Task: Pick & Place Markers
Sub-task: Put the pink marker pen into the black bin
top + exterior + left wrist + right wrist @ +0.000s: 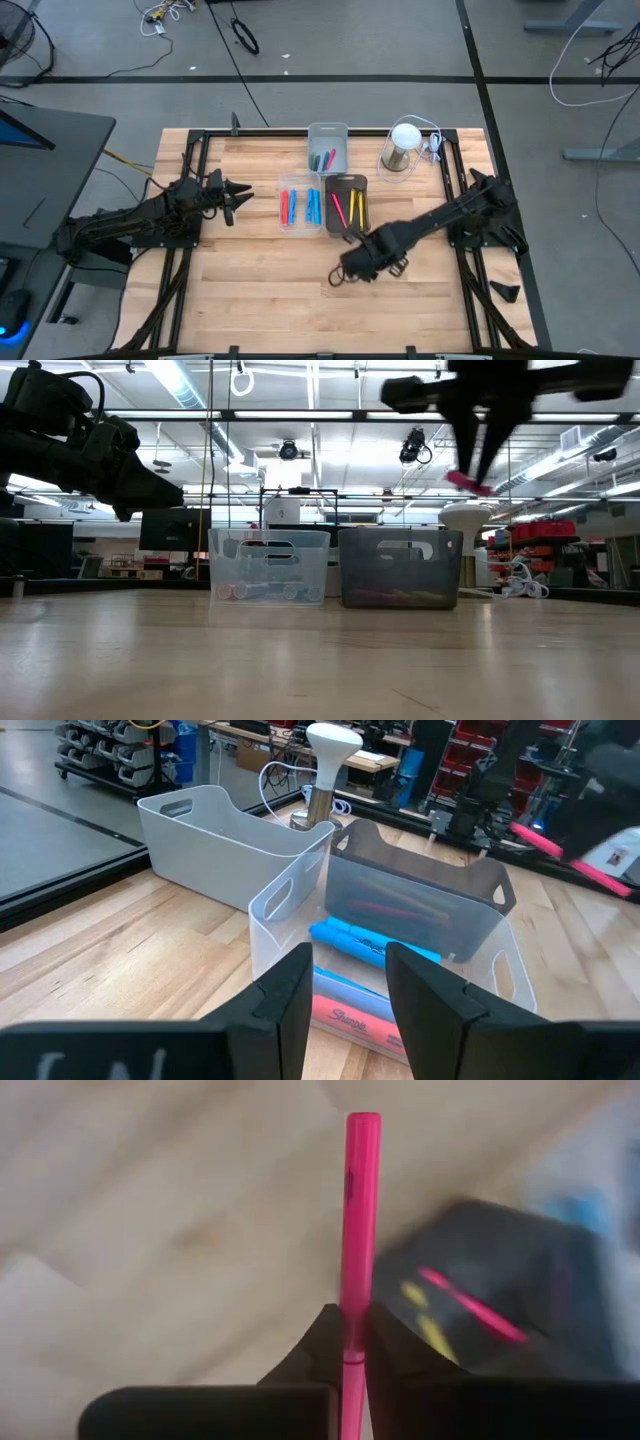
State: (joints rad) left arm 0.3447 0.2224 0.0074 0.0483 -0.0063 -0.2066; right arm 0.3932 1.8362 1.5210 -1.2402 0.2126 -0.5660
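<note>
My right gripper (342, 270) is above the table, near of the dark bin (346, 205), and is shut on a pink marker (361, 1210). The marker also shows in the low view (465, 482) and the left wrist view (545, 842). The dark bin holds pink and yellow markers (450, 1305). The clear bin (299, 203) holds red and blue markers (372, 942). The pale grey bin (327, 150) holds green, blue and pink markers. My left gripper (345, 995) (238, 197) is open and empty, left of the clear bin. My right gripper pinches the pink marker between its two fingers (325, 1342), on the marker's shaft (356, 1335) toward its rear end. The marker lies crosswise to the fingers and sticks out on both sides of them. It is lifted clear, high above the table (465, 482).
A white lamp-like thing on a clear cup (403, 148) stands at the far right, with a cable beside it. The clear and dark bins stand side by side at the table's far middle, with the pale grey bin behind them. Bare wood lies in front of them (300, 300).
</note>
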